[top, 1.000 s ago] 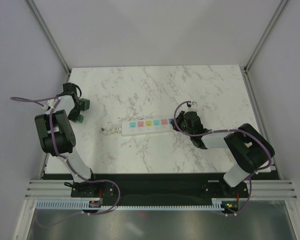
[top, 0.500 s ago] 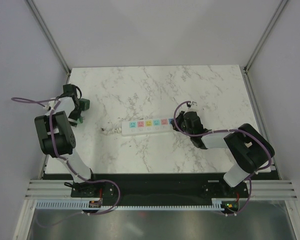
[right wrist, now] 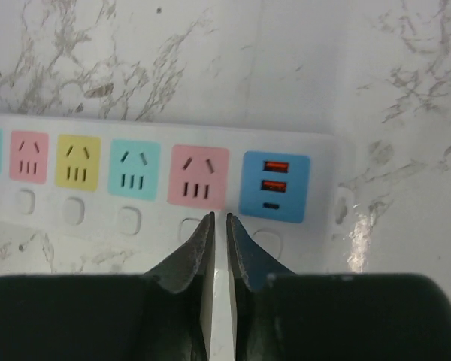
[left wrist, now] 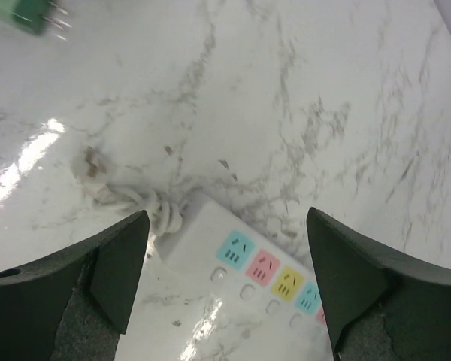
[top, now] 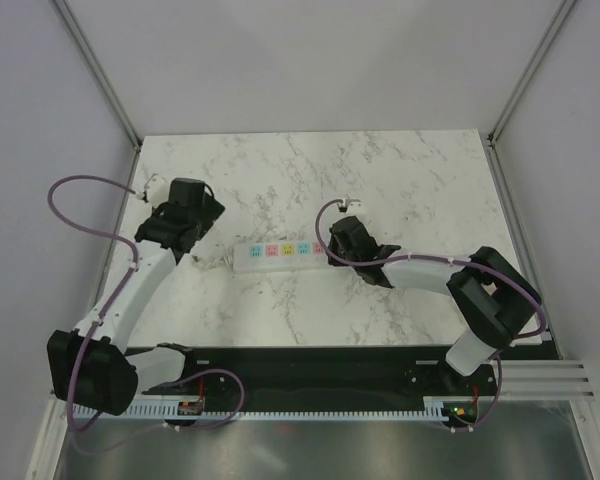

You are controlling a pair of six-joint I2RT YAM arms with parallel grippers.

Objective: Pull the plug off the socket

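Observation:
The socket (top: 280, 253) is a long white strip with pastel outlets lying mid-table. In the left wrist view its cord end (left wrist: 203, 229) lies under my left gripper (left wrist: 227, 214), which is wide open and holds nothing. The dark green plug (left wrist: 30, 15) lies loose on the marble beyond that end, prongs showing; the left arm hides it from above. My right gripper (right wrist: 219, 216) hovers over the socket (right wrist: 173, 128), between a pink outlet and the blue USB panel. Its jaws stand a narrow slit apart with nothing between them. From above, the left gripper (top: 185, 225) and right gripper (top: 338, 245) sit at opposite ends.
A short knotted cord stub (left wrist: 131, 201) sticks out of the strip's left end. Marble tabletop (top: 400, 180) surrounds the strip. Grey walls and metal frame posts (top: 520, 90) close in the table on three sides.
The left arm has swung from the table's left edge to over the strip's cord end. The strip and right gripper have shifted a little left. The right jaws have parted slightly.

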